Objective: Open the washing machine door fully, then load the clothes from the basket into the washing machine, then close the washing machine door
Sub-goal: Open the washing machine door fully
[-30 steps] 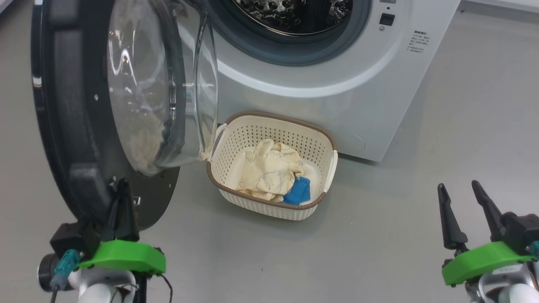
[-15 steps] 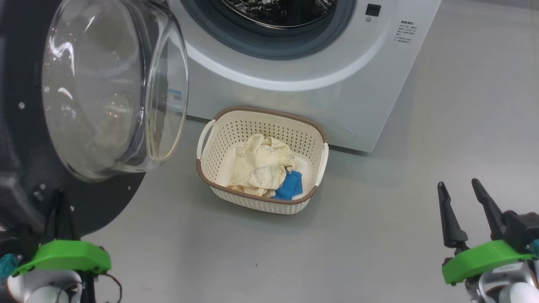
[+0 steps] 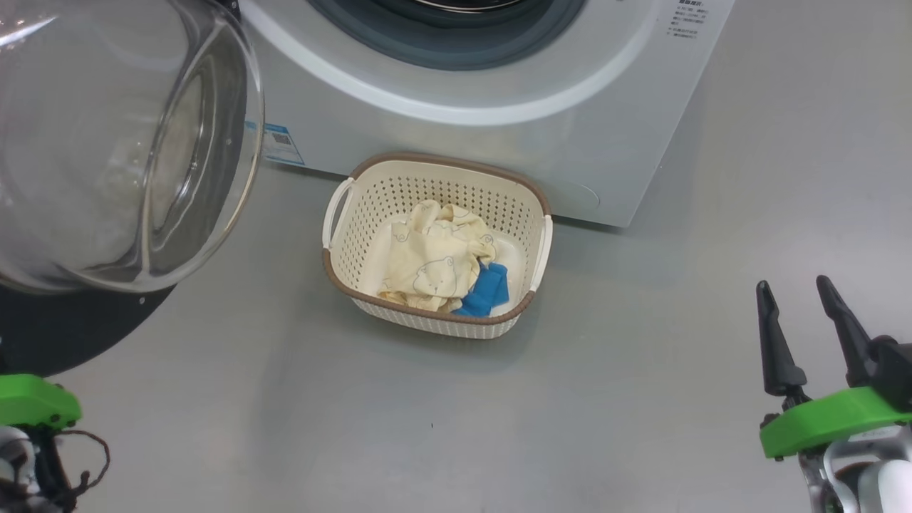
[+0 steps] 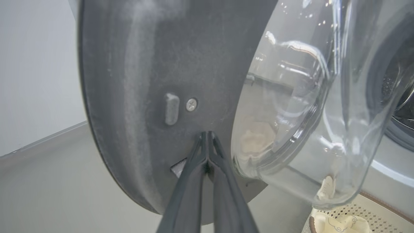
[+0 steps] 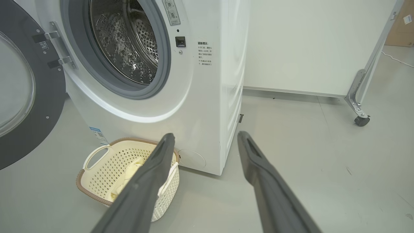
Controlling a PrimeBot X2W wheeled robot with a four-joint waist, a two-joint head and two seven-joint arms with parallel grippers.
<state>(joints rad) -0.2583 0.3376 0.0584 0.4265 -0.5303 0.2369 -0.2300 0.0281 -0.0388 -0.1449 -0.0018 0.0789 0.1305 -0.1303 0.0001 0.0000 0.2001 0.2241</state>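
At far left the left gripper, fingers pressed shut on nothing, sets its tips against the dark inner face of the washing machine door, which stands well out from the washing machine. To finish opening, I judge the push should follow the arc about the hinge, without sliding onto the glass bowl. Right of the bowl, the basket sits just before the machine's front, the clothes inside, nothing blocking them. The right gripper hangs wide open and empty; a wheeled frame stands well off to the right
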